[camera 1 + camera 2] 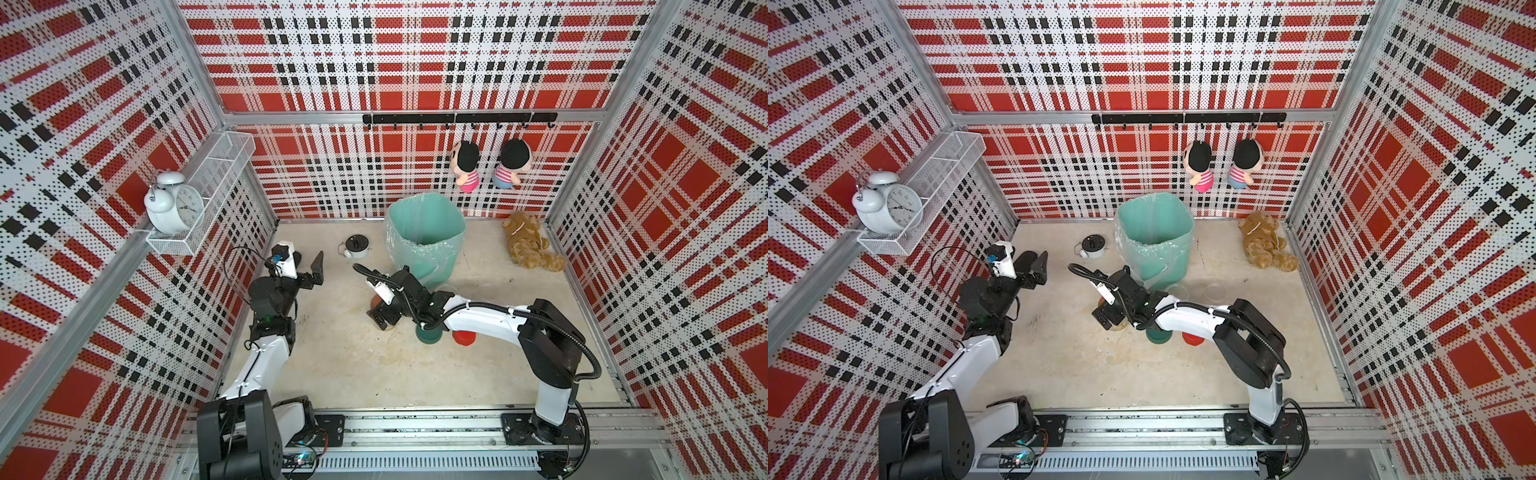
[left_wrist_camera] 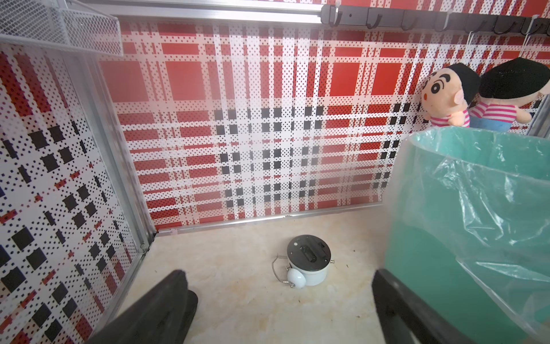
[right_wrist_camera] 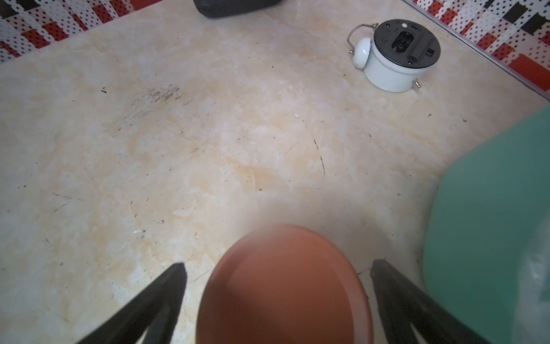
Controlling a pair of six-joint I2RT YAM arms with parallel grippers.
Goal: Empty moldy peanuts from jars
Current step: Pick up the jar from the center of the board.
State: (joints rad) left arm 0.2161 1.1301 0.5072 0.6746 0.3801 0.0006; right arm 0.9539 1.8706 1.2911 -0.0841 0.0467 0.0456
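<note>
Green lid [image 1: 428,334] and red lid [image 1: 463,337] lie side by side on desk [image 1: 353,365], both partly under right arm [image 1: 486,318]. Just past them, toward robot's left, right tool [image 3: 276,265] points down over brown-lid jar [image 3: 282,286]. Its jaws are wide, one finger each side of the lid with a gap on both sides, nothing gripped. Jar upright, lid on. In a top view the jar base [image 1: 1119,327] shows pale tan through the wall, single peanuts too small to tell.

Farther on, a lidless clear jar [image 1: 1177,289] stands just beside bin [image 1: 436,259]. A second lidless one stands near it, toward robot's right. Both look empty. Bin is teal with a plastic liner, inside too dark to read.

Left tool [image 1: 314,272] is off the desk near the left wall, well apart from all jars, jaws wide, holding nothing. Small clock [image 1: 356,246] lies face down between it and bin.

Teddy [image 1: 530,245] lies in the far right corner. On the back wall two dolls [image 1: 467,166] hang from hook rail [image 1: 457,118]. Big clock [image 1: 176,203] sits on the left-wall shelf [image 1: 174,245].
</note>
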